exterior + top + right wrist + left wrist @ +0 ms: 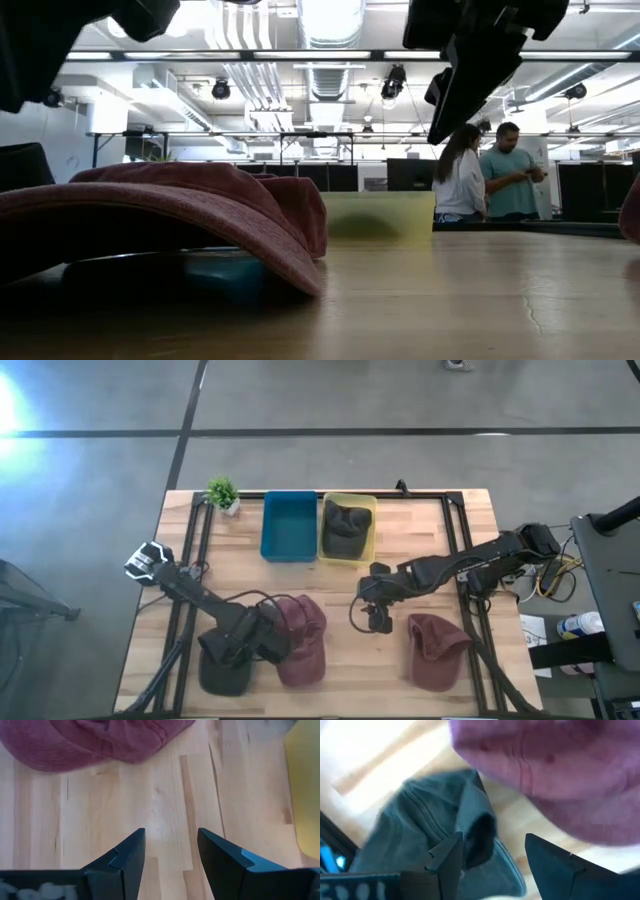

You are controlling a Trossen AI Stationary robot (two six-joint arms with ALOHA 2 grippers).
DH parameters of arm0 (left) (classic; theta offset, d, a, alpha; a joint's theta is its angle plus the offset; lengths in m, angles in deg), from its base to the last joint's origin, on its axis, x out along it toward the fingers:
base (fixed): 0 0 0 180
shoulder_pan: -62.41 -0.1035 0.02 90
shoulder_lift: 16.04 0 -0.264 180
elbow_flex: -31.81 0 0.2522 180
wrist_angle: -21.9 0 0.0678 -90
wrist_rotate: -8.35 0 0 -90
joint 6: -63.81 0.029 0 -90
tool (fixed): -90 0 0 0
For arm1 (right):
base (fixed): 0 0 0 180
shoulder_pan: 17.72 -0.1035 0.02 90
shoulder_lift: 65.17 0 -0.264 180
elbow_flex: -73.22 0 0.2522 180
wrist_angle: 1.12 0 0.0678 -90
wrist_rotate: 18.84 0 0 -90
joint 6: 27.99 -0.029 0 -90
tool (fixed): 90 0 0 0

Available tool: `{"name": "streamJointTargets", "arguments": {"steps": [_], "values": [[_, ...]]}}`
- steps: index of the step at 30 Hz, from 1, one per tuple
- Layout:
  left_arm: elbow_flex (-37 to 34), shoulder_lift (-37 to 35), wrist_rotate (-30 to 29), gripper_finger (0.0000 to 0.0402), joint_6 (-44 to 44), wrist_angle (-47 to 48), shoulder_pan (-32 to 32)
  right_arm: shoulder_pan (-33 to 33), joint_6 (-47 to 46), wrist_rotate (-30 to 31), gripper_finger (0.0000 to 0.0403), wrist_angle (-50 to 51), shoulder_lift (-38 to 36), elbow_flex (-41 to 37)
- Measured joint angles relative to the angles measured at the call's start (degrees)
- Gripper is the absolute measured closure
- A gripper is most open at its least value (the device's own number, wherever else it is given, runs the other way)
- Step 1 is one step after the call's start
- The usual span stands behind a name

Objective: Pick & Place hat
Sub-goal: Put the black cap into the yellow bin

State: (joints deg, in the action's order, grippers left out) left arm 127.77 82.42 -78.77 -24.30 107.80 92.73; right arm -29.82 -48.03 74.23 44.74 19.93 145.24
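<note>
Our left gripper (262, 640) hangs open over the dark hat (226, 665) — we should lower squarely onto its crown, clear of the maroon hat (300, 637) — while the right gripper (377, 617) waits open mid-table.

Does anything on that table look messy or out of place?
Nothing is spilled or broken. One dark hat sits in the yellow bin; the blue bin holds nothing; three hats lie loose on the table.

Grey concrete floor (400, 400) around table; exposed ceiling ducts (330, 40), strip lights; two people (490, 175) standing behind.
</note>
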Motion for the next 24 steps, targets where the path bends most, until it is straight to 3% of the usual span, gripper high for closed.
{"name": "streamJointTargets", "arguments": {"steps": [9, 14, 24], "values": [[-4.0, 1.5, 1.2, 0.0191, 0.0, -2.4, 0.4, 0.0, -1.9, 0.1, 0.0227, -1.8, 0.1, -2.0], [-7.6, 2.9, 4.2, 0.0191, -0.1, -9.4, 0.9, 0.0, -2.1, 0.1, 0.0227, -2.4, 0.1, -2.6], [-9.3, 4.5, 8.9, 0.0191, -2.1, -9.4, 1.0, 0.0, -2.1, 0.1, 0.0227, -2.6, 0.1, -3.3]]}}
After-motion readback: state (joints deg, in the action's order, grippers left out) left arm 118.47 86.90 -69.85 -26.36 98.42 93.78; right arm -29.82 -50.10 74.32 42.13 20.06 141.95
